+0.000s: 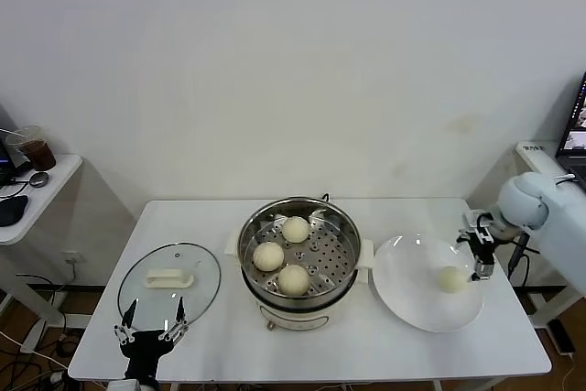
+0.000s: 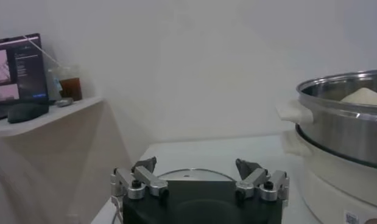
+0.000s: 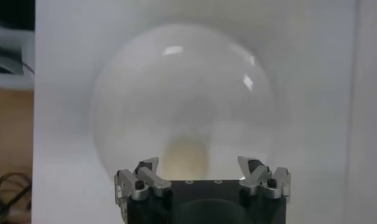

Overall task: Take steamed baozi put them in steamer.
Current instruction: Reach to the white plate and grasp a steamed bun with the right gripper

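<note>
Three cream-white baozi lie in the steel steamer at the table's middle: one at the back, one at the left, one at the front. The steamer's wall also fills the side of the left wrist view. A single baozi rests on the white plate at the right. My right gripper hangs open just right of and above that baozi, which shows between its fingertips without touching them. My left gripper stands open, idle, at the table's front left edge.
A round glass lid with a white handle lies flat at the front left, just beyond my left gripper. A side shelf with a cup stands to the left. A laptop sits at the far right edge.
</note>
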Motion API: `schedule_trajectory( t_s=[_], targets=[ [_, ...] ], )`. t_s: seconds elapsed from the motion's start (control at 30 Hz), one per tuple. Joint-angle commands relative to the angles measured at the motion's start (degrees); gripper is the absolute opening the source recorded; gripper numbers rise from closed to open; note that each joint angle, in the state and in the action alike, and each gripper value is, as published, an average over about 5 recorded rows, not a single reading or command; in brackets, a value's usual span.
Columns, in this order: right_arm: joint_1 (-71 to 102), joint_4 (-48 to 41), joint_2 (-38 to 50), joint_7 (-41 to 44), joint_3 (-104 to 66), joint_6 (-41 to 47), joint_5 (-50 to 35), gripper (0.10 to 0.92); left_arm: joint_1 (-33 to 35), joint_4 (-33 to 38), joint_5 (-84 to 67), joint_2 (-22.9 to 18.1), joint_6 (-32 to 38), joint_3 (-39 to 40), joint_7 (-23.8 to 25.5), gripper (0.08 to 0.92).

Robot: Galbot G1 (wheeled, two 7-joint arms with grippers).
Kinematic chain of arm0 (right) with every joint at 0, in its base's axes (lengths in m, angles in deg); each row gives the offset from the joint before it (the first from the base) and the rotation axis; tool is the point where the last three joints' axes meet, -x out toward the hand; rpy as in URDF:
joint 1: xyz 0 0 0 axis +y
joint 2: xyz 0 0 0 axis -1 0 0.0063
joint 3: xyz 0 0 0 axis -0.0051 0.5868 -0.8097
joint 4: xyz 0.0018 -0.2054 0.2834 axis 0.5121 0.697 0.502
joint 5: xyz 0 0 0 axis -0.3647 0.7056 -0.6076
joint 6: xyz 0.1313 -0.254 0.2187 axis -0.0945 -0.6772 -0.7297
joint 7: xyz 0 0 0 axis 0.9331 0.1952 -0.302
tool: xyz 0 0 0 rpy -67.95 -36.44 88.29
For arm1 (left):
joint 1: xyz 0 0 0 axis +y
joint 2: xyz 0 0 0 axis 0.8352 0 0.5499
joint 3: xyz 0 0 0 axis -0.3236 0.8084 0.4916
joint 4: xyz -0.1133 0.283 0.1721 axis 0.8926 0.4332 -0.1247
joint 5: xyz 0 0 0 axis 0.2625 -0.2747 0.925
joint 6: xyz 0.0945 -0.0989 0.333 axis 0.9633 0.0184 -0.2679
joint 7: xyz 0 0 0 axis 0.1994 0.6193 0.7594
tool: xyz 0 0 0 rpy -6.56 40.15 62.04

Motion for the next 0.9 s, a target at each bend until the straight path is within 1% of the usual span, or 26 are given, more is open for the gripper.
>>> schedule_trajectory(
  t_s=[0.03, 0.37, 0.9],
  targets=[
    [5.8, -5.1, -2.0, -2.1, -4.7, -0.7, 5.7, 0.823, 0.1, -0.4, 0.1, 0.0, 0.0, 0.1, 0.0, 0.823],
    [4.6, -8.7, -7.6, -5.0, -3.8, 0.0, 5.2, 0.823, -0.3, -1.6, 0.1, 0.2, 0.0, 0.0, 0.0, 0.823],
    [4.9, -9.8, -9.1, -5.4, -3.0, 0.4, 5.5, 0.823, -0.6, -2.1, 0.1, 0.2, 0.0, 0.1, 0.0, 0.823]
  ],
)
